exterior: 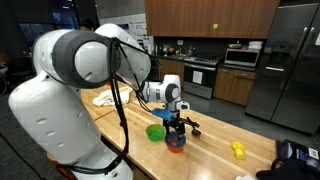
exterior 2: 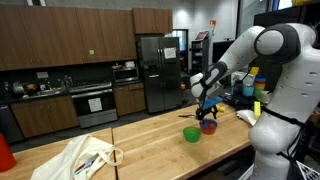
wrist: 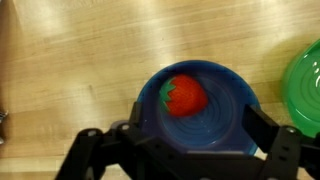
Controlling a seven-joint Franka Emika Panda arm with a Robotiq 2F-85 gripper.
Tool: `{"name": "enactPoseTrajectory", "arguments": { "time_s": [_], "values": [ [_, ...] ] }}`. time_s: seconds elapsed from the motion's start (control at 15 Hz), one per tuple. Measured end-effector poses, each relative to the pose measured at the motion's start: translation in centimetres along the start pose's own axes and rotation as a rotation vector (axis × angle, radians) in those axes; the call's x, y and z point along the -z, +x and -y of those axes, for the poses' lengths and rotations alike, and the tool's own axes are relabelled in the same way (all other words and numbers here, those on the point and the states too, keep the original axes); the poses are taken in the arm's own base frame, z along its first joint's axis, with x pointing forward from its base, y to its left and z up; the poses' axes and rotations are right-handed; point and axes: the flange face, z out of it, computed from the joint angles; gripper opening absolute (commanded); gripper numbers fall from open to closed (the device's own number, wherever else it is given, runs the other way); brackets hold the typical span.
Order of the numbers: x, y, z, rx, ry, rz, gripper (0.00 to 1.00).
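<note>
In the wrist view a blue bowl [wrist: 225,120] sits on the wooden table with a red strawberry [wrist: 187,96] inside it, toward its upper left. My gripper [wrist: 192,135] hangs open right over the bowl, one finger [wrist: 268,130] at the bowl's right rim and the other at its left, nothing held. In both exterior views the gripper [exterior: 177,127] [exterior 2: 207,113] hovers just above the bowl [exterior: 176,141] [exterior 2: 209,126]. A green bowl [exterior: 155,132] [exterior 2: 191,134] [wrist: 305,90] stands right beside the blue one.
A yellow object [exterior: 238,149] lies further along the wooden table [exterior: 215,145]. A white cloth bag [exterior 2: 85,158] lies at the table's other end. Kitchen cabinets, a stove and a steel fridge [exterior 2: 158,72] stand behind.
</note>
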Motion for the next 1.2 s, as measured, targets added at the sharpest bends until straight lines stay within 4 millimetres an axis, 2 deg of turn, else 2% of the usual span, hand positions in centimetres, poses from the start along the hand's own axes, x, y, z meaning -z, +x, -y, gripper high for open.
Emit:
{"name": "enactPoseTrajectory", "arguments": {
  "time_s": [0.73, 0.87, 0.93, 1.07, 1.2],
  "values": [
    [0.11, 0.70, -0.52, 0.008, -0.002, 0.020, 1.00],
    [-0.13, 0.74, -0.46, 0.009, -0.004, 0.026, 0.95],
    [-0.20, 0.75, -0.44, 0.009, -0.005, 0.028, 0.89],
    [-0.26, 0.76, -0.44, 0.009, -0.005, 0.029, 0.88],
    [-0.28, 0.76, -0.44, 0.009, -0.005, 0.030, 0.98]
  ]
}}
